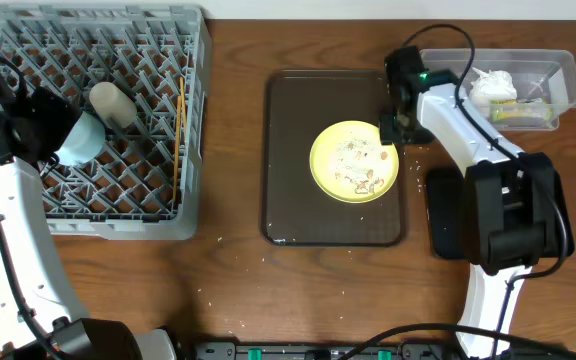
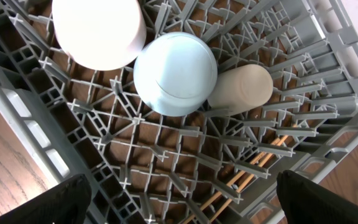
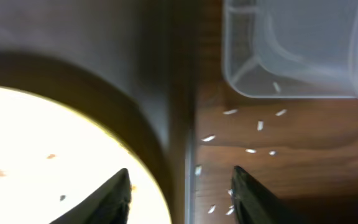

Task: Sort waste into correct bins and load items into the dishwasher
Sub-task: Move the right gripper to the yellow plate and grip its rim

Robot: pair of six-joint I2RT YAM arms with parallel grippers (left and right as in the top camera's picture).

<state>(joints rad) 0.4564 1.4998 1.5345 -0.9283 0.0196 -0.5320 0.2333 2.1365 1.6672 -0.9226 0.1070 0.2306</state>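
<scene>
The grey dish rack [image 1: 98,215] at far left holds an upturned light blue bowl [image 1: 76,142], a cream cup-like bowl [image 1: 114,104] and wooden chopsticks [image 1: 179,140]. My left gripper [image 2: 179,205] hangs open and empty above the blue bowl [image 2: 176,73]. The pale yellow plate [image 1: 340,150], with rice scraps [image 1: 366,170] on it, lies on the brown serving tray [image 1: 288,150]. My right gripper [image 3: 179,193] is open at the plate's right edge, one finger over the plate [image 3: 42,155], the other over the table. The clear tub [image 1: 560,62] holds the white tissue [image 1: 490,88] and the wrapper [image 1: 524,115].
The glossy black tray [image 1: 442,212] lies right of the serving tray, partly under my right arm. Loose rice grains [image 3: 253,127] lie on the table between the serving tray's rim [image 3: 180,93] and the clear tub [image 3: 291,50]. A bright white round object [image 2: 98,31] sits beside the blue bowl.
</scene>
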